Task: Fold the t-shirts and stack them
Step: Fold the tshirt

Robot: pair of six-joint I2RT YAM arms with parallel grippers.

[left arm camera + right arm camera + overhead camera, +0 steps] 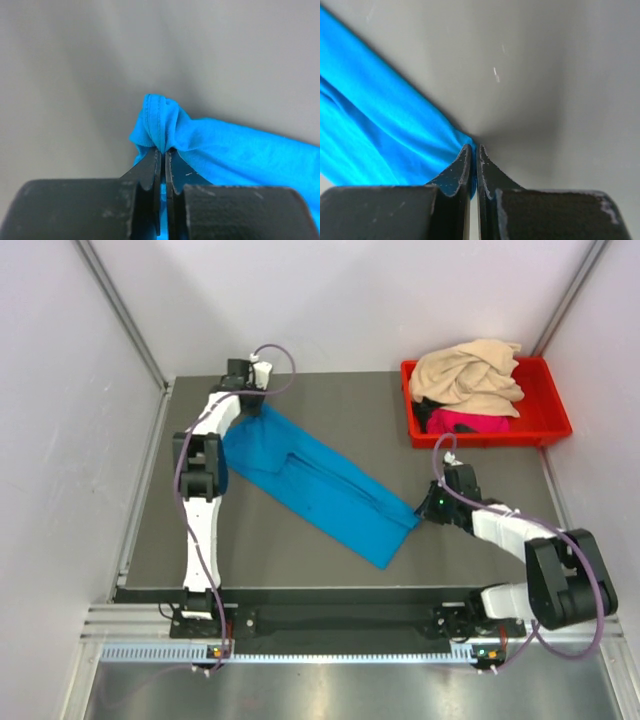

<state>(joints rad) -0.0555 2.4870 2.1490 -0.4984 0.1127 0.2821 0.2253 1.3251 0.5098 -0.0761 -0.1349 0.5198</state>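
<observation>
Left hand (163,149), right hand (474,147) — low, jaws tight on opposite ends of turquoise t-shirt (320,485)

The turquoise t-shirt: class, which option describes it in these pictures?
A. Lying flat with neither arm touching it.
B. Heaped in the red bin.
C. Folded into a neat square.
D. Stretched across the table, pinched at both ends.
D: the turquoise t-shirt lies drawn out diagonally on the table, one end pinched by the left fingers and the other by the right fingers, both shut on the cloth.
</observation>
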